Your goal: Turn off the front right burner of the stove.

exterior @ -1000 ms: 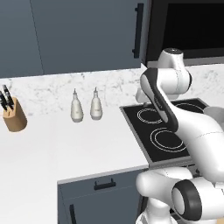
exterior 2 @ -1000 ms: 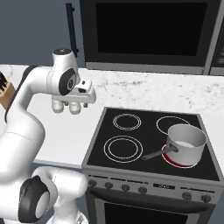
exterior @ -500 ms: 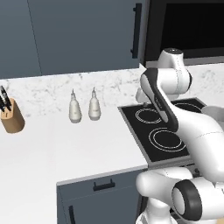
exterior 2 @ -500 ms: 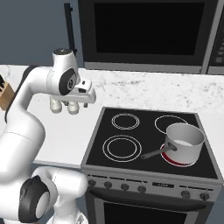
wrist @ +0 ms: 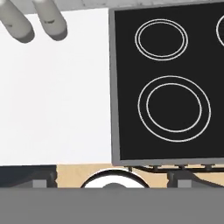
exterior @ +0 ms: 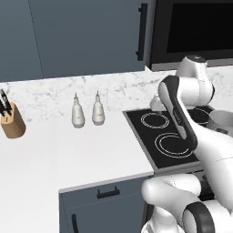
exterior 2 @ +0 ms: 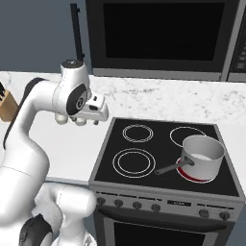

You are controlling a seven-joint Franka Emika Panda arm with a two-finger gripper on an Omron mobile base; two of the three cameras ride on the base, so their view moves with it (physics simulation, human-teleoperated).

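Four ring-marked circles sit on the black glass stove [exterior 2: 144, 166], and I see the red-rimmed front right burner [exterior 2: 194, 174] glowing under the steel saucepan [exterior 2: 202, 154]. My white arm's two-finger gripper [exterior 2: 89, 113] hangs above the white counter [exterior 2: 72, 139] just left of the cooktop, well apart from the row of small dark knobs [exterior 2: 137, 205]. The jaws stand open. Two pale shaker bottles [exterior: 86, 110] and a wooden knife block [exterior: 11, 119] stand by the wall.
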